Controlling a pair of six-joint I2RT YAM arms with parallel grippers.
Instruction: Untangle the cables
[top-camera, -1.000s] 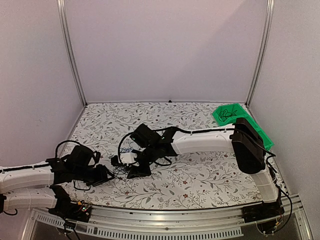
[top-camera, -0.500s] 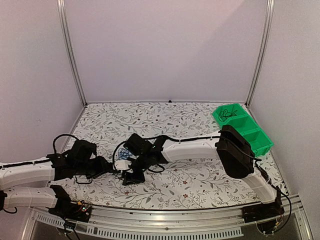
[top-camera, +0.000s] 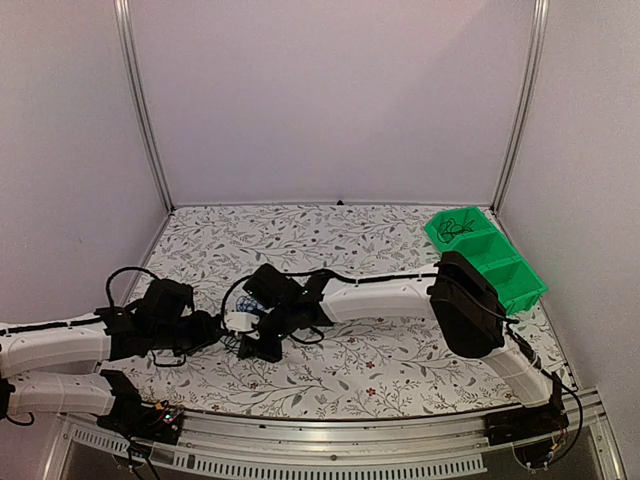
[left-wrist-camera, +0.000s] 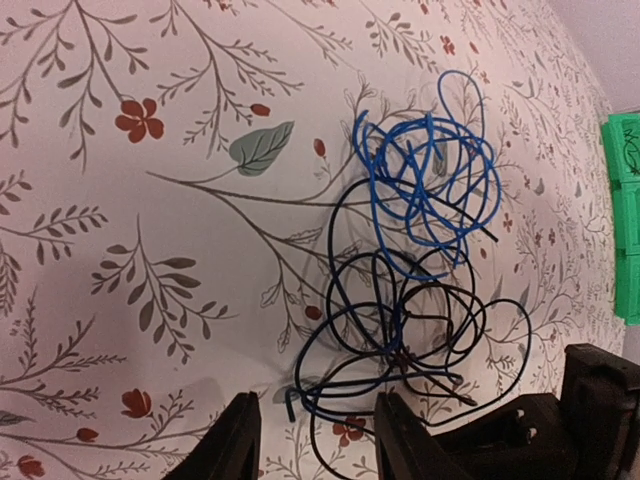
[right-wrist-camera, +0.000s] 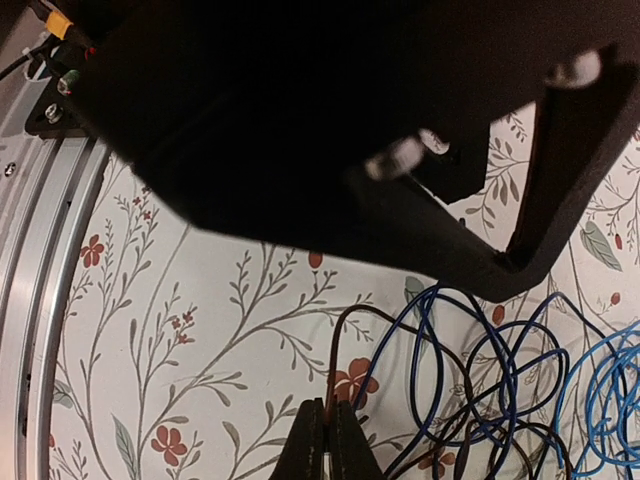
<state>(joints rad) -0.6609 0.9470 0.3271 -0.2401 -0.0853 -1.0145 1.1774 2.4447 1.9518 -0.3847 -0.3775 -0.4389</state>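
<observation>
Cables (top-camera: 241, 323) lie knotted at the near left of the table (top-camera: 400, 370), between the left gripper (top-camera: 214, 331) and the right gripper (top-camera: 248, 348). The green bins (top-camera: 487, 257) sit at the far right, side by side.

From the left wrist I see its fingers (left-wrist-camera: 232, 442) spread, with a loose blue end lying between them and the black-and-blue tangle just beyond.

From the right wrist, the fingers (right-wrist-camera: 312, 445) are pressed together on a dark strand. A black housing (right-wrist-camera: 300, 130) blocks my upper view, and a metal rail (right-wrist-camera: 40, 250) runs along the left.
</observation>
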